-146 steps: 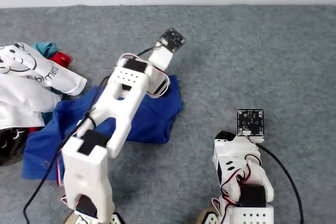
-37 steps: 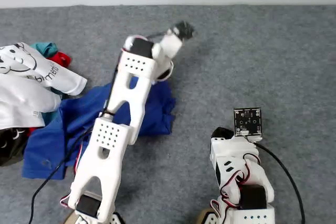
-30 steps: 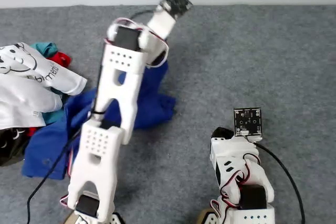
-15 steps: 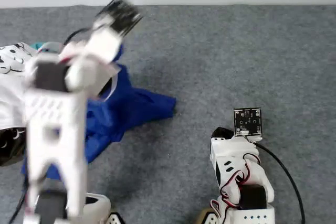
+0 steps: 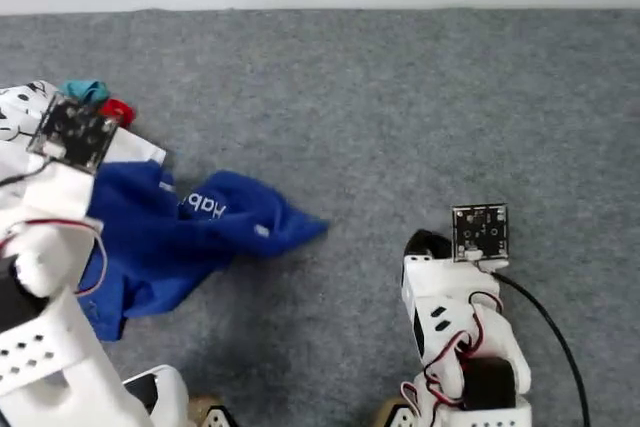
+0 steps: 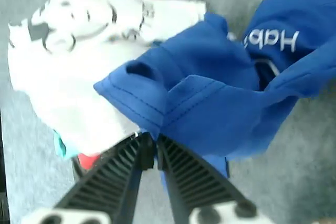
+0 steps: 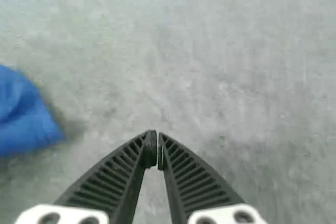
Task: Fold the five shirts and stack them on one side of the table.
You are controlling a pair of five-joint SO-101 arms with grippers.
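Step, I judge, is laying out the blue shirt [image 6: 210, 93]: my left fingers [image 6: 149, 148] clamp its hem, cloth bunched at the surface's [image 5: 420, 117] left, partly over the white shirt [image 6: 68, 66]; right fingers [image 7: 153, 153] closed, empty; next move calls for spreading it flat.

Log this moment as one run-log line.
left gripper: shut on edge of blue shirt | right gripper: shut, empty, over grey table | white shirt: unfolded beside blue shirt
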